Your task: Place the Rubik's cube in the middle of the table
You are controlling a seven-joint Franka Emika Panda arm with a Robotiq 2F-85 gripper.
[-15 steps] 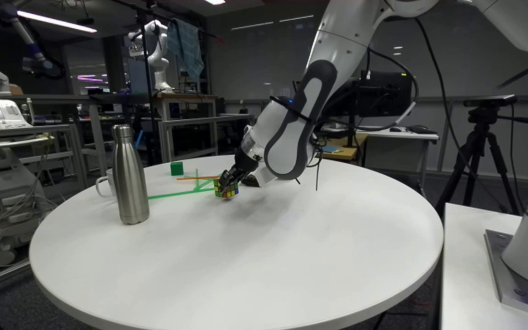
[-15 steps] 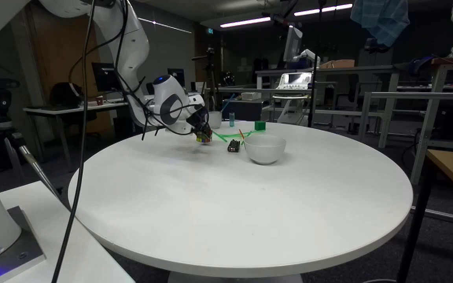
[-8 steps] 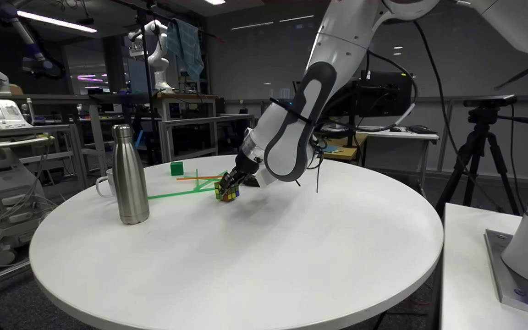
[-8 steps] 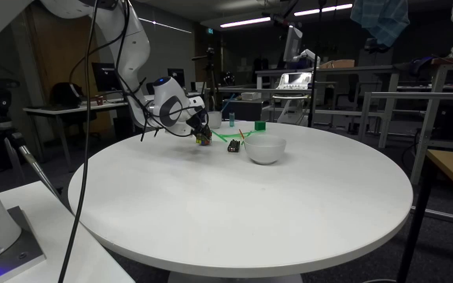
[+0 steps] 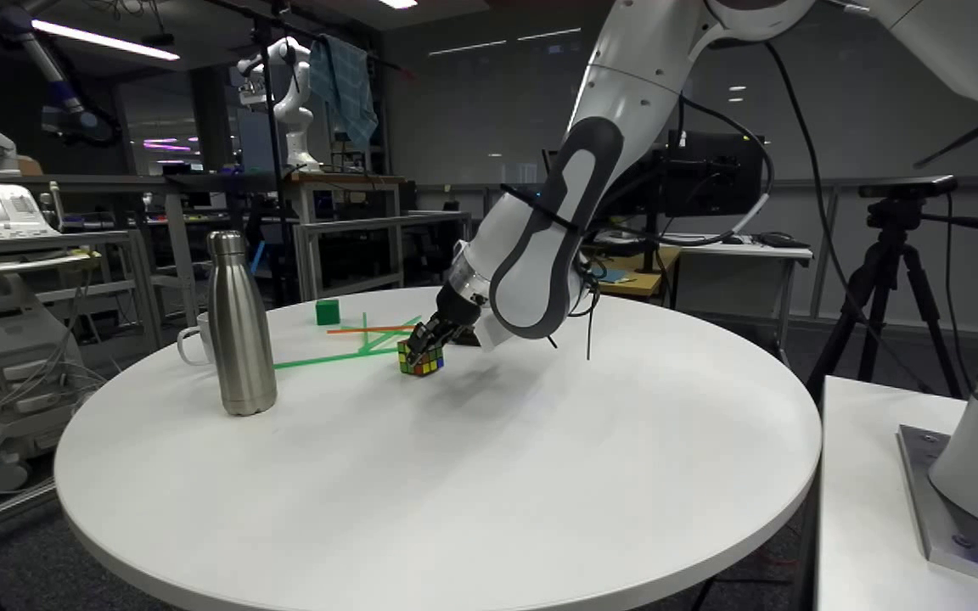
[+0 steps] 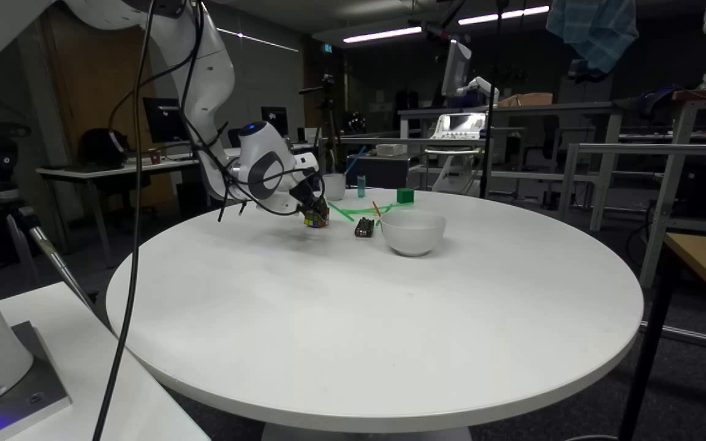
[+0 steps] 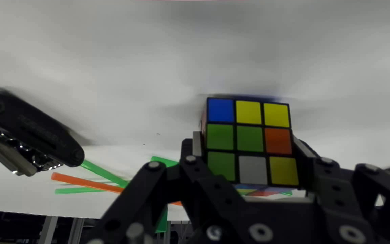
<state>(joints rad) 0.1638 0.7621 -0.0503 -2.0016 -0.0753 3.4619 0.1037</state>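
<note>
Gripper: drawn in on the Rubik's cube, a finger against each of two opposite sides; a face of blue, yellow, green, orange and white squares shows in the wrist view.
Cube's place: low over the round white table, toward the far part of its top in both exterior views; whether its underside touches, I cannot tell.
Bowl: white, upright on the table, right of the cube and apart from it in an exterior view; the bottom of its inside is hidden.
Bottle: steel, upright, capped; its contents cannot be seen. It stands well apart from the cube.
Mug: white, mostly behind the bottle, handle showing; its inside is out of sight.
White vessel: beyond the gripper in an exterior view; a thin blue stick slants up by its rim, whether from inside I cannot tell.
Black folding tool: on the table, between cube and bowl in an exterior view.
Sticks: green sticks and an orange stick, lying crossed on the table near the cube.
Green block: on the table past the sticks.
</note>
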